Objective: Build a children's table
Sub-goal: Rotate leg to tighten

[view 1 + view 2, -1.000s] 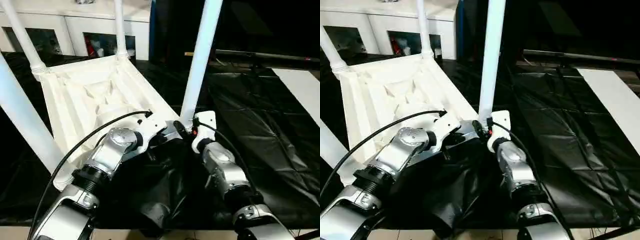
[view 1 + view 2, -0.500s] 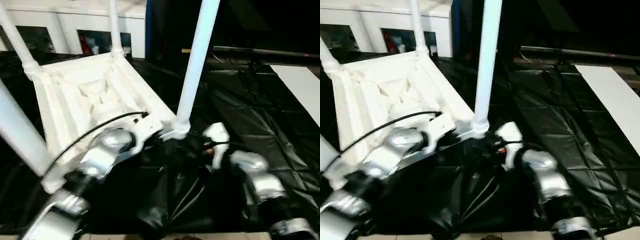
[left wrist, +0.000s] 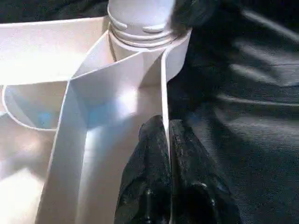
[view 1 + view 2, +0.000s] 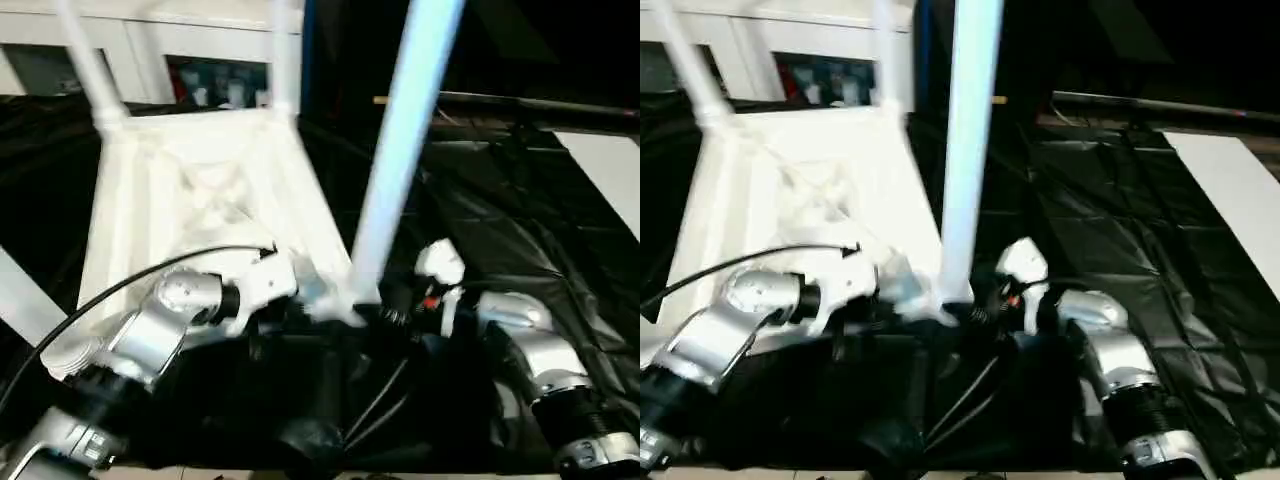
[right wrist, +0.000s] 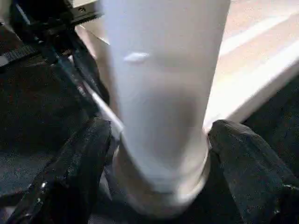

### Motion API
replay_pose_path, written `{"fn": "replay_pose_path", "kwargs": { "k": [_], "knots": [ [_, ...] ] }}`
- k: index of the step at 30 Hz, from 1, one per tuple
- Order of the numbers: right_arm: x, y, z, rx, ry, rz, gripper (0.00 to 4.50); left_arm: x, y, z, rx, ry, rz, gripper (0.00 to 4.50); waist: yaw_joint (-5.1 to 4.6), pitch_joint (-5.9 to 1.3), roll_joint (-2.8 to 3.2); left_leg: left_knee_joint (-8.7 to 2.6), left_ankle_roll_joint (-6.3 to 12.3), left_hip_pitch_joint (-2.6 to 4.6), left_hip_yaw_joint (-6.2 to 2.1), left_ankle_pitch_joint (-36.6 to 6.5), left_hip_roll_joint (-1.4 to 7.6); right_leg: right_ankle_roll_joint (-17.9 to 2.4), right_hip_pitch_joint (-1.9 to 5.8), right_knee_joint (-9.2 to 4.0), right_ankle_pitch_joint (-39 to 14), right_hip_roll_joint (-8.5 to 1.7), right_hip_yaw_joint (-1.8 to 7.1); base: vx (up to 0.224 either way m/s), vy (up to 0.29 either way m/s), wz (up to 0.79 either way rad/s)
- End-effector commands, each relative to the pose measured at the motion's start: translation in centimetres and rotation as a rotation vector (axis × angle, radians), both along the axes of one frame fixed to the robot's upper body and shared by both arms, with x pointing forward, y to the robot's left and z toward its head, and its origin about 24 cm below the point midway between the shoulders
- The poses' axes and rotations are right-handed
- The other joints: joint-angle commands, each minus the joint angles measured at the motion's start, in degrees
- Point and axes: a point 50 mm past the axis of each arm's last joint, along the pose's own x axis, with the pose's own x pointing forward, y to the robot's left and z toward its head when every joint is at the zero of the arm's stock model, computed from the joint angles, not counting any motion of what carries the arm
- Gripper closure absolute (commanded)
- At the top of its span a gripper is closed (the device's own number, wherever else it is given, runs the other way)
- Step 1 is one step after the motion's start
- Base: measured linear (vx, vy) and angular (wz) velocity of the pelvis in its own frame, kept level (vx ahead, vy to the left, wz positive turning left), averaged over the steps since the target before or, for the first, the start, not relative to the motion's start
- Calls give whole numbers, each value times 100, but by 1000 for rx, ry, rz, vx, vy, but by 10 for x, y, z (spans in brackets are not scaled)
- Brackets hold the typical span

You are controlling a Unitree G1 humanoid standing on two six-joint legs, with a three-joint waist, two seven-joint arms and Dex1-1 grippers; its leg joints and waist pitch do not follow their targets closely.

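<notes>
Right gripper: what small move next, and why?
Probably close the right gripper on the near leg. Its fingers straddle the base of that leg, apart from it, while the left gripper pinches the tabletop's edge wall beside that socket.

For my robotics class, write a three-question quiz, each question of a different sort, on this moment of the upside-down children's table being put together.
1. True or false: the left gripper is shut on the thin rim wall of the table top.
2. The right gripper's fingers stand: A) on either side of the near leg, at its base; B) clamped on the cabinet; C) flat on the black sheet.
3. Fill in: the near leg stands in the top's round corner ____.

Key: 1 true; 2 A; 3 socket.
</notes>
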Motion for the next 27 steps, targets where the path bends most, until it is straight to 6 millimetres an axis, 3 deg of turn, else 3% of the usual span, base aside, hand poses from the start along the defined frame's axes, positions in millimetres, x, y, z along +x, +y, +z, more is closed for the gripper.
{"fn": "replay_pose_path", "kwargs": {
  "k": [1, 3, 5, 8, 14, 21, 25, 27],
  "knots": [
    [2, 1, 0, -21, -2, 7, 83, -12, -7, -14, 31, 75, -61, 450, -14, -292, 33, -341, 331, 22, 46, -829, 121, -1482, 267, -351, -426, -296, 180, 0, 0, 0],
    [3, 2, 0, -20, 1, 7, 83, -11, -8, -14, 30, 74, -61, 450, -6, -291, 33, -342, 311, 13, 43, -820, 116, -1460, 277, -347, -434, -297, 181, 0, 0, 0],
    [3, 3, 0, -16, 14, 17, 118, -11, -7, -13, 30, 73, -61, 450, -2, -298, 27, -338, 284, 5, 37, -782, 109, -1416, 292, -339, -429, -299, 181, 0, 0, 0],
    [3, 3, -1, -22, 25, 30, 122, -11, -6, -13, 29, 72, -58, 450, 1, -310, 28, -326, 320, 2, 37, -672, 105, -1432, 302, -319, -237, -295, 178, 0, 0, 0],
    [2, 2, -3, -24, 39, 32, 182, -12, -3, -14, 35, 81, -55, 450, -1, -320, 22, -311, 375, 0, 39, -572, 99, -1474, 316, -302, -126, -294, 173, 0, 0, 0],
    [1, 3, -12, -26, 65, -18, 189, -11, -2, -15, 35, 87, -34, 450, -5, -318, 17, -307, 371, 1, 38, -563, 96, -1476, 317, -297, -144, -290, 170, 0, 0, 0],
    [7, 5, -20, -30, 60, -161, 189, -5, -3, -17, 24, 82, 40, 450, -39, -275, 21, -350, 156, -1, 24, -942, 93, -1338, 292, -374, -931, -303, 167, 0, 0, 0],
    [15, 8, -28, -6, 73, -366, 190, 9, -6, -20, 18, 55, 188, 450, -69, -263, 14, -361, 61, 2, 14, -1140, 97, -1210, 270, -404, -1284, -301, 173, 0, 0, 0]
  ]
}}
